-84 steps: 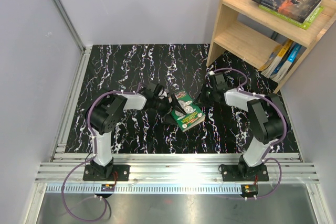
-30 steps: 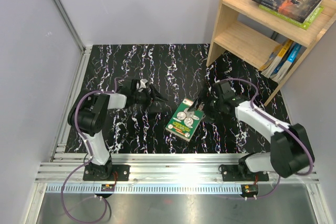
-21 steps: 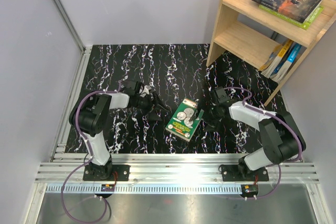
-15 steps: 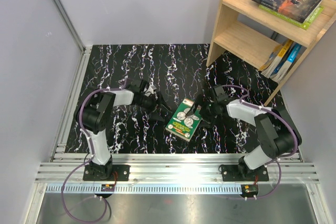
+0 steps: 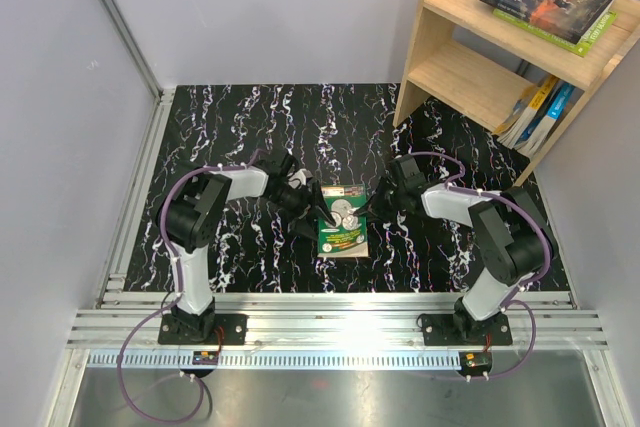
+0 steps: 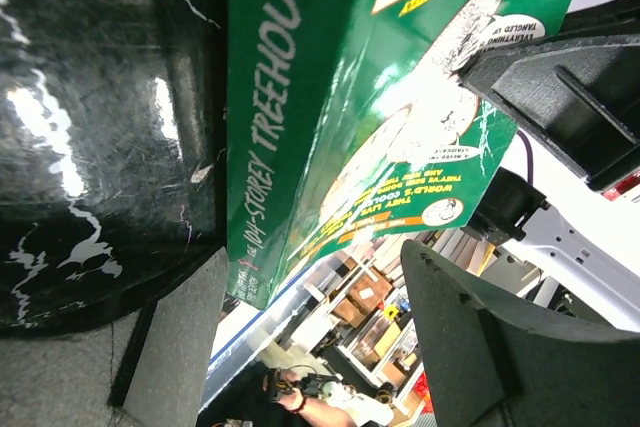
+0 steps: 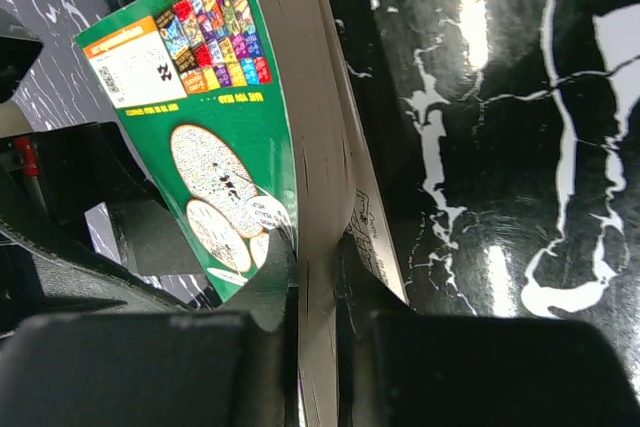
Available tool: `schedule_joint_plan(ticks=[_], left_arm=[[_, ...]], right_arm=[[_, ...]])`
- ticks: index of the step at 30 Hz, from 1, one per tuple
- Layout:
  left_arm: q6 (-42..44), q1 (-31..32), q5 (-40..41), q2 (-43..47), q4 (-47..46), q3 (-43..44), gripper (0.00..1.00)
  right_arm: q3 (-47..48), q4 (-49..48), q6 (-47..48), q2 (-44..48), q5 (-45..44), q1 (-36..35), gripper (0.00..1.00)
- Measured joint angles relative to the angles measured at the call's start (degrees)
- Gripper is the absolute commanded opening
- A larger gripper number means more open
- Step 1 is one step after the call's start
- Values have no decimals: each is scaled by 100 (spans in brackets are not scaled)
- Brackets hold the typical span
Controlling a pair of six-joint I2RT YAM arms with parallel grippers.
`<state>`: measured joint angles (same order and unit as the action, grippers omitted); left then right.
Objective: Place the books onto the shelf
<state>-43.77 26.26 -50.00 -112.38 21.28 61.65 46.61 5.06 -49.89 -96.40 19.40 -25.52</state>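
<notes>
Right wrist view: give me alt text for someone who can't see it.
The right gripper clamps the page edge of a green book with coin pictures on its cover, seen close up. Black, white-veined table fills the right side.

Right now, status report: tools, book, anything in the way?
Right tool shut on green book. Left tool open beside it. Book tilted up. Nothing seen between it and shelf.
</notes>
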Motion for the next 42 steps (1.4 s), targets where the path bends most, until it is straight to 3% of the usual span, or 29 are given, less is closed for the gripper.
schedule_joint_plan(ticks=[8,16,28,38,41,42], left_arm=[[37,-63,-219,66,-138,-236,73],[-98,-667,-424,435,-922,-957,73],[-870,-789,-525,669,-2085,-1438,73],[-1547,-789,-525,1147,-2909,-1971,51],[-1657,-789,-522,1250,-3010,-2002,41],[-1665,-780,-518,1274,-3032,-2002,32]], right_arm=[[13,236,79,282,-208,-186,0],[57,896,37,1296,-170,-422,0],[-1014,146,-678,2271,310,-422,0],[-1762,-1419,-1665,2277,400,-531,0],[-1762,-1775,-1797,2048,409,-682,0],[-1762,-1891,-1843,1965,409,-741,0]])
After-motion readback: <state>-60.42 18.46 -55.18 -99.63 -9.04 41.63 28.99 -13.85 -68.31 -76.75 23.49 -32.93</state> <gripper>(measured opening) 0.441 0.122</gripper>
